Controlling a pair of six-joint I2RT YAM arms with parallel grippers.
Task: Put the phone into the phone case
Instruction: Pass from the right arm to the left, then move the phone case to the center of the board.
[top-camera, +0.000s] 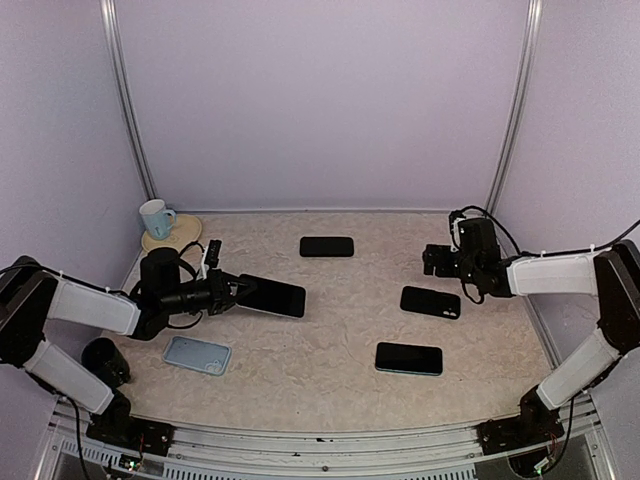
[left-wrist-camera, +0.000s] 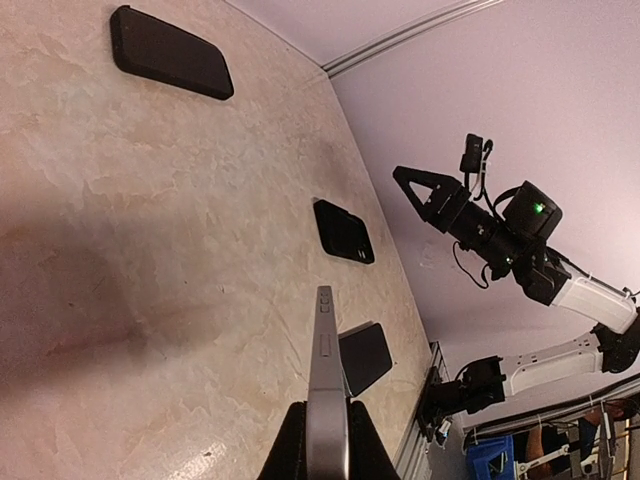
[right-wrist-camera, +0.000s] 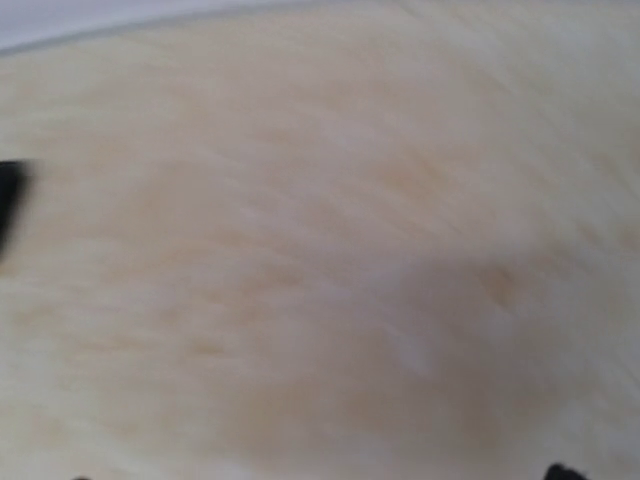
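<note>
**Left claw (top-camera: 238, 292) pinched the phone (top-camera: 275, 297) by one end, above the counter (top-camera: 330, 400), left of centre in the overhead view.**
The right claw (top-camera: 436, 261) hung spread and empty at right. Seating the phone probably called for levelling it over a case and pressing the corners in evenly. Which slab was the case could not be told: pale one (top-camera: 197, 354) lower left, dark ones at top centre (top-camera: 327, 246), right (top-camera: 430, 301) and lower right (top-camera: 408, 358). A mug (top-camera: 154, 216) stood upper left, clear.
</note>
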